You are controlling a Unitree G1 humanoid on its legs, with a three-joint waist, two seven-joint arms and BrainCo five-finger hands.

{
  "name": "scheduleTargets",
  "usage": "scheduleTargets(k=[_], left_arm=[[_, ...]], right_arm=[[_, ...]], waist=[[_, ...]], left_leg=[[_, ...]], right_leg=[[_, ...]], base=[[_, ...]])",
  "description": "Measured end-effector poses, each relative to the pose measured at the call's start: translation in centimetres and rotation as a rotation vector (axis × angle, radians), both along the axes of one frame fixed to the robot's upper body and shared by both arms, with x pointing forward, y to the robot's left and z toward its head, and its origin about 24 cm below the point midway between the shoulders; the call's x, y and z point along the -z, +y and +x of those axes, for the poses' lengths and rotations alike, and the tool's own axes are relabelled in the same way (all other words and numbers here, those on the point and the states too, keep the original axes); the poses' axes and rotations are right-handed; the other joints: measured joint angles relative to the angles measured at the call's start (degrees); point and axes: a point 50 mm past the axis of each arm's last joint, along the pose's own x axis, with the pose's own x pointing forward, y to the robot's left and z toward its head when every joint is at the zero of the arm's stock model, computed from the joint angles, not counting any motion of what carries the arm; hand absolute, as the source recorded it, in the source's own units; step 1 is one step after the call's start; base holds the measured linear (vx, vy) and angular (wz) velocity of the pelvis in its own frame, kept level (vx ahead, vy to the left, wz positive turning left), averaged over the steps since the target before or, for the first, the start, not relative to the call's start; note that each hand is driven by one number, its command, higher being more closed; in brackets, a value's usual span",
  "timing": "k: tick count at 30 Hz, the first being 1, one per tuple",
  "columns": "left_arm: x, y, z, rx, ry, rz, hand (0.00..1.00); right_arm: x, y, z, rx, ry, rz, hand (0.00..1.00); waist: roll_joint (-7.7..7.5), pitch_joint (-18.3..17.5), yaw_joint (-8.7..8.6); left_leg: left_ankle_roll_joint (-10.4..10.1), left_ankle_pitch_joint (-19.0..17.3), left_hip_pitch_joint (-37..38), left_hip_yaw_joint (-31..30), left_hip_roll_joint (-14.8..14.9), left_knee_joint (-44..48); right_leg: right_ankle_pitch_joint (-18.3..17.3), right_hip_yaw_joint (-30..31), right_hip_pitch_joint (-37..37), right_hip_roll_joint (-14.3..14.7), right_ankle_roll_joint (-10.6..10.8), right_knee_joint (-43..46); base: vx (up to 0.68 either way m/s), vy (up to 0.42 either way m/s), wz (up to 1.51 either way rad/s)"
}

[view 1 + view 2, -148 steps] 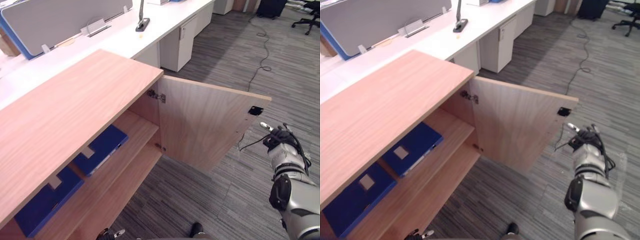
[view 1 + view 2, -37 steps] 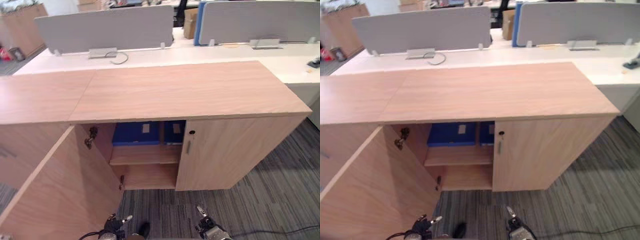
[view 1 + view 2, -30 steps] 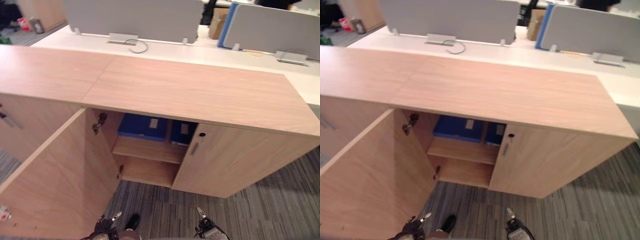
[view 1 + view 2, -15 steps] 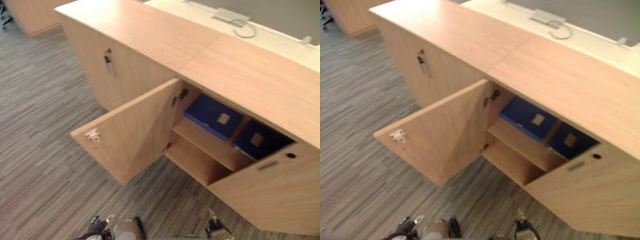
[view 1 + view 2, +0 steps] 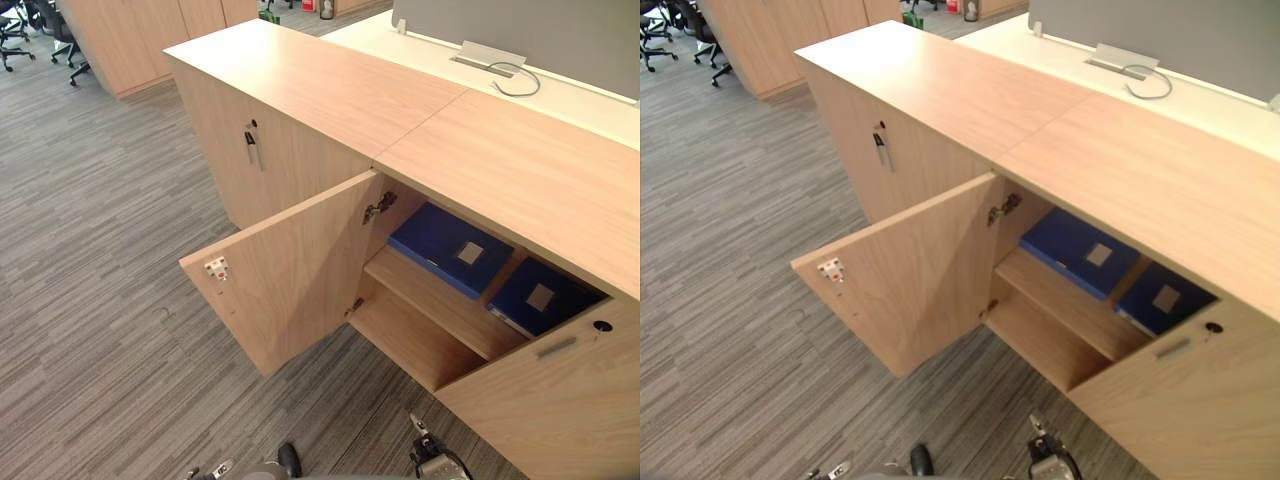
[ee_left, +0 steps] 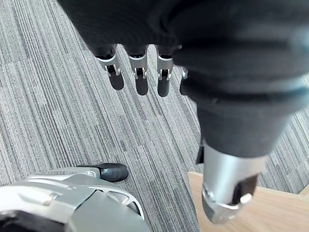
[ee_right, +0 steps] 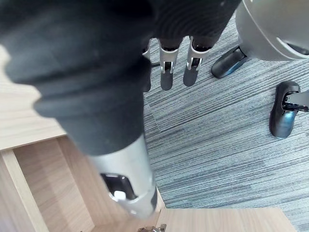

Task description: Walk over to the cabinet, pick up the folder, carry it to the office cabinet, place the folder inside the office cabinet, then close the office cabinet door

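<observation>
Head views: the office cabinet (image 5: 520, 170) is standing with its left door (image 5: 290, 270) wide open over the carpet (image 5: 100, 250), and its right door (image 5: 560, 410) is sitting closed. Inside, a blue folder (image 5: 450, 250) is lying flat on the upper shelf (image 5: 430, 300). A second blue folder (image 5: 540, 298) is lying just beside it on the same shelf, partly behind the closed door. The left hand (image 5: 212, 469) and right hand (image 5: 430, 462) are peeking in at the bottom edge, well apart from both folders.

Left wrist view: the left hand (image 6: 141, 79) is hanging over the carpet with its fingers straight and relaxed, grasping nothing. A light wood panel (image 6: 251, 212) is showing near the thumb.

Right wrist view: the right hand (image 7: 166, 72) is hanging the same way, fingers straight, released and empty. It is hanging over the carpet, with the cabinet's wood close beside it.
</observation>
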Motion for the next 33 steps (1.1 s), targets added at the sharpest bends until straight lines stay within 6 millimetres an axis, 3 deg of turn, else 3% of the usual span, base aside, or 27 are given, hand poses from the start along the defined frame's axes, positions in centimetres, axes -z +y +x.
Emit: scheduleTargets(k=[3, 7, 11, 12, 14, 18, 21, 24, 29, 33], left_arm=[[-0.5, 0.0, 1.1, -0.014, -0.057, 0.013, 0.0], [-3.4, 0.1, 5.9, 0.001, -0.3, 0.078, 0.0], [-7.0, 4.5, 10.1, 0.023, -0.421, 0.266, 0.0], [-8.4, 6.8, 11.3, 0.03, -0.436, 0.347, 0.0], [-10.4, 9.1, 12.8, 0.066, -0.457, 0.449, 0.0], [-14.4, 11.1, 16.5, 0.198, -0.52, 0.607, 0.0], [-15.9, 10.3, 18.9, 0.3, -0.565, 0.636, 0.0], [-16.2, 9.6, 19.8, 0.349, -0.573, 0.641, 0.0], [-15.0, 5.5, 21.0, 0.607, -0.548, 0.628, 0.0], [-13.4, 2.5, 20.3, 0.782, -0.533, 0.6, 0.0]], right_arm=[[0.0, -0.3, -0.1, 0.003, -0.004, -0.011, 0.0], [0.0, -0.9, -0.9, -0.024, 0.0, -0.042, 0.0], [-0.1, -1.1, -1.1, -0.058, -0.025, -0.056, 0.0], [-0.1, -1.2, -1.3, -0.06, -0.026, -0.053, 0.0], [0.0, -1.3, -2.0, -0.06, -0.015, -0.047, 0.0], [0.5, -2.1, -4.7, 0.009, 0.031, -0.033, 0.0], [0.8, -2.6, -6.9, 0.12, 0.071, -0.01, 0.0], [0.8, -3.2, -8.1, 0.24, 0.077, 0.0, 0.0], [0.6, -4.6, -10.1, 0.435, 0.08, -0.008, 0.0], [0.5, -5.4, -11.0, 0.539, 0.08, -0.017, 0.0]], waist=[[0.45, 0.3, -0.25], [1.35, -0.2, -0.41], [1.9, -1.4, -1.47], [1.8, -2.0, -1.48], [1.86, -2.4, -1.55], [1.72, -3.8, -1.53], [1.78, -4.0, -1.65], [1.88, -4.0, -2.09], [2.31, -4.3, -2.37], [2.54, -4.5, -2.47]], left_leg=[[0.3, 0.5, -0.1, 0.1, -0.3, 0.0], [0.2, 0.5, -0.5, 0.2, -0.2, -0.1], [0.7, 0.2, -0.6, 1.6, 0.1, -0.1], [0.8, -0.1, -0.3, 2.7, 0.1, -0.1], [0.6, -0.6, 0.1, 3.4, 0.0, -0.1], [0.5, -1.3, 0.6, 4.5, -0.3, 0.0], [0.1, -1.7, 1.5, 5.6, -0.1, 0.0], [0.0, -1.8, 2.2, 6.1, 0.2, 0.1], [-0.1, -1.8, 2.4, 6.0, 0.7, 0.0], [-0.2, -1.9, 2.2, 5.7, 0.4, 0.0]], right_leg=[[0.1, 0.0, 0.2, -0.1, 0.1, -0.9], [0.0, 0.1, -0.1, 0.0, 0.7, -1.3], [0.6, 1.0, -0.3, 0.3, 0.8, -2.5], [1.1, 1.9, -0.2, 0.4, 0.8, -3.0], [1.5, 2.8, 0.1, 0.3, 0.5, -3.5], [1.7, 3.3, 0.3, 0.1, 0.5, -3.6], [1.7, 3.5, 1.0, 0.1, 0.5, -3.4], [1.5, 4.3, 1.0, 0.3, 0.1, -2.9], [1.6, 4.5, 0.6, 0.5, -0.4, -2.5], [1.6, 4.5, 0.5, 0.3, -0.4, -2.7]], base=[[-0.15, -0.001, -0.01], [-0.13, 0.014, 0.0], [-0.04, 0.002, -0.17], [0.02, 0.007, -0.31], [0.05, 0.007, -0.26], [0.07, 0.002, -0.16], [0.07, -0.005, -0.12], [0.0, -0.012, -0.16], [-0.05, -0.01, -0.01], [-0.1, 0.018, 0.02]])
